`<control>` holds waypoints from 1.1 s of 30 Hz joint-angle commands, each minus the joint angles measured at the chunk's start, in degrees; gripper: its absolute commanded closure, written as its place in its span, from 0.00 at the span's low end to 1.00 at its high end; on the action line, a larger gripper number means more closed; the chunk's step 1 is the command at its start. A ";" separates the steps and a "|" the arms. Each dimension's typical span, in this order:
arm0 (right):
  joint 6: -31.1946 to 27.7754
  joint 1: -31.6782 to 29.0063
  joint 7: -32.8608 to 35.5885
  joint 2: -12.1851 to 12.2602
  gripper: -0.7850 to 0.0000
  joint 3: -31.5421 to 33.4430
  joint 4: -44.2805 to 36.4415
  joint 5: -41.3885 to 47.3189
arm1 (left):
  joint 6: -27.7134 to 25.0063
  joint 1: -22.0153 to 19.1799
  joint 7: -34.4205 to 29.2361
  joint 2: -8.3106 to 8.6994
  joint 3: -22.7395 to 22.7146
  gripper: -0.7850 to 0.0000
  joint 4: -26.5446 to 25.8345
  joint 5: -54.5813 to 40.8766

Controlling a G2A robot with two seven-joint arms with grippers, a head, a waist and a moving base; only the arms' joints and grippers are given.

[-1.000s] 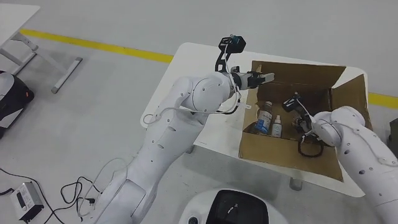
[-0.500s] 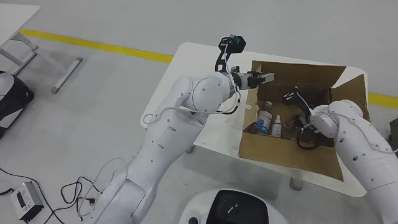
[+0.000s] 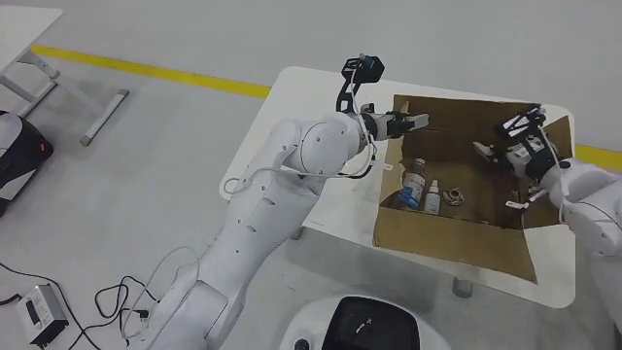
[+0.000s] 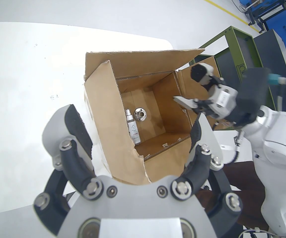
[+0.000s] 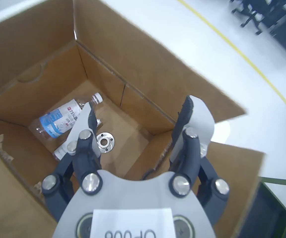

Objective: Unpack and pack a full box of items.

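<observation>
Now the box (image 3: 447, 238) sits on the bench (image 4: 21, 75) with a water bottle (image 5: 56, 121), a small spray bottle (image 4: 133, 130) and a metal flange (image 5: 105, 142) lying close together on its floor, toward the left arm's side. The right claw (image 5: 139, 102), a second ago down inside near the flange, has lifted out and hangs over the box's right flap, fingers apart and carrying nothing. So we judge that nothing left the box on this pass (whether the flange was set down or missed, we cannot tell). Against the earlier frame, the two bottles lie as they lay, and the left claw (image 4: 134, 115), also apart and empty, has kept its place at the box's far left corner.
</observation>
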 commanded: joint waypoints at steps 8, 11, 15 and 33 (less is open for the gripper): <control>-8.43 -15.53 -7.15 2.67 1.00 17.58 -12.67 7.59 | 0.00 0.00 0.00 0.00 0.00 0.00 0.00 0.00; -9.50 -15.99 -7.39 2.74 1.00 18.01 -12.34 8.78 | 0.00 0.00 0.00 0.00 0.00 0.00 0.00 0.00; -9.50 -15.99 -7.39 2.74 1.00 18.01 -12.34 8.78 | 0.00 0.00 0.00 0.00 0.00 0.00 0.00 0.00; 7.89 -26.90 -30.81 2.31 1.00 32.11 -7.58 8.32 | -5.85 3.46 4.46 1.17 0.83 1.00 -1.58 12.02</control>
